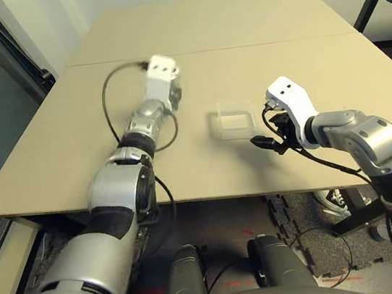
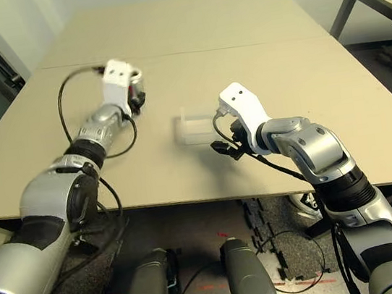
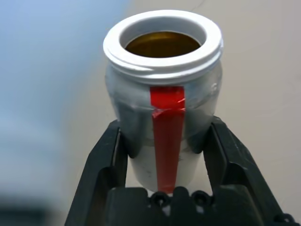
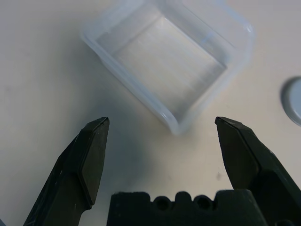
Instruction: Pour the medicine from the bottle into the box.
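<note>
The box [image 1: 235, 120] sits at the centre of the frame on the table [image 1: 252, 29]; the left gripper [image 3: 164, 155] with the bottle [image 3: 162, 94] lies to its left, the right gripper [image 4: 162, 141] just lower right; a cap [image 4: 294, 100] lies beside the box.

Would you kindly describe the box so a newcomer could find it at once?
On the tan table, look between the two arms, just ahead of the open right gripper. The box is a shallow square tray of clear plastic, see-through unlike the silver, red-striped bottle in the left gripper.
</note>
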`<state>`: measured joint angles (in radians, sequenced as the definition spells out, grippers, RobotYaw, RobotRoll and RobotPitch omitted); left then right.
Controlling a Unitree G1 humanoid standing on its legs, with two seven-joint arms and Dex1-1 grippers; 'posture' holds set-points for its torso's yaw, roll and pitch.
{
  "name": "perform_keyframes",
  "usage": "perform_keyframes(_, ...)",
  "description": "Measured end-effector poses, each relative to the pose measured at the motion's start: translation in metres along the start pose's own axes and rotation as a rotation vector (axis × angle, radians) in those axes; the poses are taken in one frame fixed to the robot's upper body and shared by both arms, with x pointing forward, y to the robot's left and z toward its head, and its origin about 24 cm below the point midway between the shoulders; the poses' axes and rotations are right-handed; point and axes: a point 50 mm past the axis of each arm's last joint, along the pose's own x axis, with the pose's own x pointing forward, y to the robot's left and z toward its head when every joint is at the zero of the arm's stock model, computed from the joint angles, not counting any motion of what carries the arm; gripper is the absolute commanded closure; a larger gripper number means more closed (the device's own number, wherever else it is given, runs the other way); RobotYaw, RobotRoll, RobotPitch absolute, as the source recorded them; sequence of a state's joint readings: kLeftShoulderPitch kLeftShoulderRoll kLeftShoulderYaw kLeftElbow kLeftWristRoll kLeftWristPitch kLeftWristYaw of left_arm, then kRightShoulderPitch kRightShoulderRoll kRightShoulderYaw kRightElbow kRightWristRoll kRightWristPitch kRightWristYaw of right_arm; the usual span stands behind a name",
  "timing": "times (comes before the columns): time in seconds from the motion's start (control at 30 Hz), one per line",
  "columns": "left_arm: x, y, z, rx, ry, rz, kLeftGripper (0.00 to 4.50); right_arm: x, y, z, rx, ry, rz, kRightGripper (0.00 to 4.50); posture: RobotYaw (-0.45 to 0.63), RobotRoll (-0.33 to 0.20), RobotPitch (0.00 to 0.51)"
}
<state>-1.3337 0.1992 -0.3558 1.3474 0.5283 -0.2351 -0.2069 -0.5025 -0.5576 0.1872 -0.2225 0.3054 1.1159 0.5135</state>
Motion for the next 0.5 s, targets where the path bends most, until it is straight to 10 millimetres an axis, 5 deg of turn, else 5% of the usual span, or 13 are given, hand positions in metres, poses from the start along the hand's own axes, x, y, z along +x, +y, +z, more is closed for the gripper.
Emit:
perform_keyframes(0.1, 0.005, -0.008, 0.023, 0.517, -0.064, -0.066, 2.06, 0.001, 0.001, 0.0, 0.003, -0.002, 0.001, 0.0, -0.15, 0.0, 0.034)
perform_keyframes(0.23, 0.009, -0.047, 0.033, 1.078, -0.159, -0.205, 2.06, 0.005, 0.001, -0.001, 0.017, 0.0, -0.008, 0.0, -0.18, 0.0, 0.033)
perform_keyframes(0.5, 0.007, -0.059, 0.023, 1.217, -0.183, -0.244, 2.06, 0.007, 0.003, -0.001, 0.024, -0.005, -0.019, 0.0, -0.18, 0.0, 0.037)
